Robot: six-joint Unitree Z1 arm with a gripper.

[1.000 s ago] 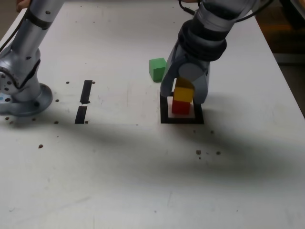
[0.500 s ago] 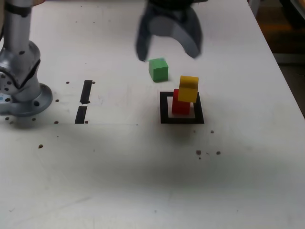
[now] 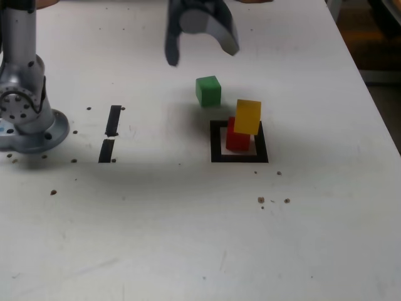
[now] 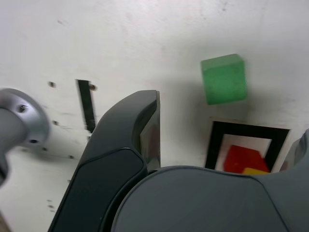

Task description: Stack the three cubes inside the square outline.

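My pincer (image 3: 200, 44) hangs released and empty above the counter (image 3: 188, 238). The green cube (image 3: 208, 91) sits just outside the square outline (image 3: 216, 141), where the yellow cube (image 3: 248, 116) perches tilted and off-centre on the red cube (image 3: 237, 138). The green one looks light, rigid and smooth, so I judge two opposite flat faces the best hold.

In the exterior view the small green cube (image 3: 208, 90) stands alone at upper centre, open white table (image 3: 188, 219) on every side. Just right and below, the tilted yellow cube (image 3: 248, 116) on the red cube (image 3: 237, 137) crowds the black tape square outline (image 3: 217, 143).
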